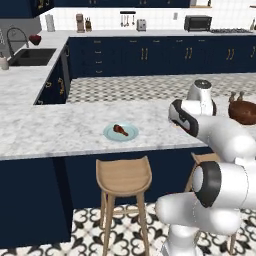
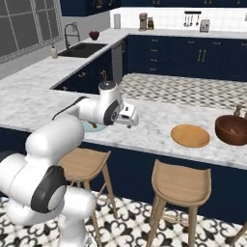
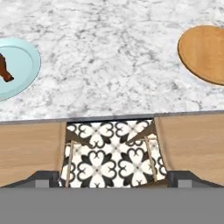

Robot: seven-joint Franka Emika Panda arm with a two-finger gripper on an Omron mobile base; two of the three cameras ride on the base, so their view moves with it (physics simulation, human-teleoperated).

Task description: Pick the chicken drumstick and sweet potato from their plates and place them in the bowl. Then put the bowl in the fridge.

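**Sizing up the drumstick before any grasp**

Hovering above the front edge of the marble desk (image 1: 60,127), the gripper (image 3: 113,177) holds nothing; its jaws stand spread wide, with the patterned floor and two wooden stools (image 1: 123,176) seen between them in the hand view.

The chicken drumstick (image 1: 120,130) lies on the light blue plate (image 1: 131,135), near that plate's middle. The orange-brown plate (image 2: 190,135) sits well to the right of the blue plate, and its visible surface looks bare; the sweet potato cannot be made out. The dark bowl (image 2: 232,129) stands just beyond the orange-brown plate, further from the blue plate.

Judging by its look, the drumstick is light, fairly firm and small, with a rounded meaty end and a thin bone end. The bulbous end probably offers the surest hold, with the jaws closing across its width; the thin bone could slip or pivot. Its glossy skin may be slick, and the flat plate could slide if the fingers press down on it.
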